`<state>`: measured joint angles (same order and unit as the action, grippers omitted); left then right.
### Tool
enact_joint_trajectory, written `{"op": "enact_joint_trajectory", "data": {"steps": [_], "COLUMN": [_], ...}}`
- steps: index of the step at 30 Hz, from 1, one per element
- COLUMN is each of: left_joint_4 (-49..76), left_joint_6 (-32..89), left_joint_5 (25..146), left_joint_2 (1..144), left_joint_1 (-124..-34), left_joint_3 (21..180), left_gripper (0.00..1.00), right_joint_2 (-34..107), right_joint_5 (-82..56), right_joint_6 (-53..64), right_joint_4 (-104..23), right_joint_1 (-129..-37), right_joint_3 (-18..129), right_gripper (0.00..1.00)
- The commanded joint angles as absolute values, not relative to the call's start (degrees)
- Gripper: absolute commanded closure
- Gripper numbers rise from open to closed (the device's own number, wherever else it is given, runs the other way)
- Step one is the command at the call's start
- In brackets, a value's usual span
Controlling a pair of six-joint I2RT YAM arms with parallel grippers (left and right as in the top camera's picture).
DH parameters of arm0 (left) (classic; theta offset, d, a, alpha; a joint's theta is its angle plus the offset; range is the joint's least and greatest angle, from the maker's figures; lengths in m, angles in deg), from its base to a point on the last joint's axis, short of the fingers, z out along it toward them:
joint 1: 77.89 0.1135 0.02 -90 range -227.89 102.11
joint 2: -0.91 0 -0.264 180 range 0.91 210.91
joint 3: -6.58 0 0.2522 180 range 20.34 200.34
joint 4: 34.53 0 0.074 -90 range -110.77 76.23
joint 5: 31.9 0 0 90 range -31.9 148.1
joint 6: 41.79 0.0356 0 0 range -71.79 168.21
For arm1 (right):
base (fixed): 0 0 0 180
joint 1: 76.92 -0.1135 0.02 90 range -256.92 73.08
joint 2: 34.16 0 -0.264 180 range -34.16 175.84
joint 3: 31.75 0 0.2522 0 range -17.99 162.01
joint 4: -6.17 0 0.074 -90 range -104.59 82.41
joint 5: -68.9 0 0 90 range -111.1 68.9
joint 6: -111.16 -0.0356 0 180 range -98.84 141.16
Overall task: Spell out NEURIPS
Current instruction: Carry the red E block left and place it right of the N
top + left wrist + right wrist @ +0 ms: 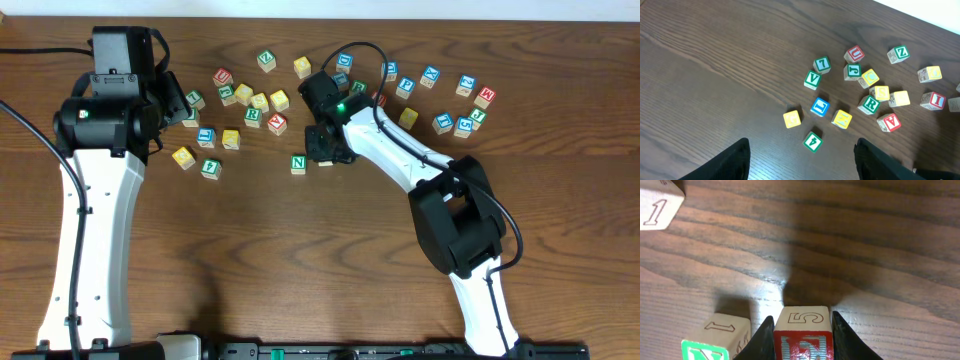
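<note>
My right gripper (325,142) is shut on a red-faced cube (803,335) with a 5 on its side; its letter looks like an E. It sits low at the table, just right of the green N cube (702,351), also seen as the N cube (298,163) from overhead. Apart from these, the red U (855,53), green R (870,104) and red I (934,100) lie in the loose pile. Left of that pile, my left gripper (801,150) stands open and empty, with a green 4 cube (813,141) below it.
Loose cubes with other letters and yellow faces (880,93) spread across the back of the table. A further group of blue and green cubes (430,76) lies at the back right. A cube marked 1 (657,205) lies beyond the N.
</note>
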<state>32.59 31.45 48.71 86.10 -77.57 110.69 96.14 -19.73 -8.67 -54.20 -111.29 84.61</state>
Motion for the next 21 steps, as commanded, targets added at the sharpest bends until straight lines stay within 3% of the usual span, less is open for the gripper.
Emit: {"op": "enact_joint_trajectory", "data": {"steps": [1,21], "left_joint_4": [32.49,32.49], "left_joint_6": [30.91,30.91], "left_joint_5": [48.01,48.01], "left_joint_2": [86.66,86.66], "left_joint_1": [-77.31,-77.31], "left_joint_3": [109.70,109.70], "left_gripper": [0.34,0.34], "right_joint_2": [95.33,95.31], "right_joint_5": [-22.77,-24.17], "right_joint_6": [-10.76,-10.66], "right_joint_4": [-53.26,-53.09], "right_joint_1": [-111.90,-112.12], "right_joint_3": [84.31,84.33], "right_gripper": [0.80,0.63]}}
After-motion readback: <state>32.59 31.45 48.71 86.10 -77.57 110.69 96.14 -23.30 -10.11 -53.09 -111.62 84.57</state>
